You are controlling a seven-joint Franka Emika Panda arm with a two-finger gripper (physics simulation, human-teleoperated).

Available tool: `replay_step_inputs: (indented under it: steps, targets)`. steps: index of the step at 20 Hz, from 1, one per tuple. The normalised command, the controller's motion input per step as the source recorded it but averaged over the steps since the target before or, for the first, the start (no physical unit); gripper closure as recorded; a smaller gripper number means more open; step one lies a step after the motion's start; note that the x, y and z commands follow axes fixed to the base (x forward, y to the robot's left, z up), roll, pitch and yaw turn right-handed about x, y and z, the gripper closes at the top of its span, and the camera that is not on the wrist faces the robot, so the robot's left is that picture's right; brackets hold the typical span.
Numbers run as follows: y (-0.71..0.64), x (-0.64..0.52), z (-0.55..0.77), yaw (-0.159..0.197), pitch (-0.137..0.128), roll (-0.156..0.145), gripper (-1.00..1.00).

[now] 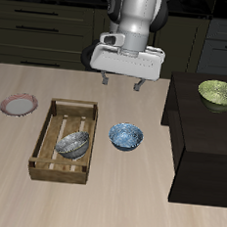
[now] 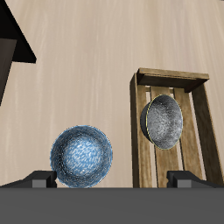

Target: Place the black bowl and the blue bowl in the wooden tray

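The black bowl (image 1: 73, 145) already sits in the wooden tray (image 1: 44, 156). Just beside the tray, the blue bowl (image 1: 125, 136) rests on the tabletop (image 1: 116, 204). Farther back and above hangs the gripper (image 1: 121, 83), open, empty.

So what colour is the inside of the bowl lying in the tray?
Grey-silvery, speckled: the black bowl in the wooden tray, clearest in the wrist view.

table (image 1: 127, 200); on it: wooden tray (image 1: 46, 139); blue bowl (image 1: 125, 136); pink-rimmed plate (image 1: 18, 104); black box (image 1: 202, 154)
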Motion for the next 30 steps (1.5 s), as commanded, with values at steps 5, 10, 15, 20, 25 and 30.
replay_step_inputs:
  steps: [5,10,15,20,25,30]
  targets:
    - [0.10,0.02,-0.05,-0.020,0.018,0.068,-1.00]
    - [0.16,0.07,-0.04,0.008,-0.007,0.052,-1.00]
    - [-0.05,0.20,-0.13,-0.019,0.021,-0.026,-1.00]
    - [0.07,0.09,-0.22,-0.029,0.039,0.008,-1.00]
    - [0.13,-0.11,-0.13,-0.021,0.010,0.007,-1.00]
    - [0.19,-0.12,-0.08,-0.013,0.006,0.049,-1.00]
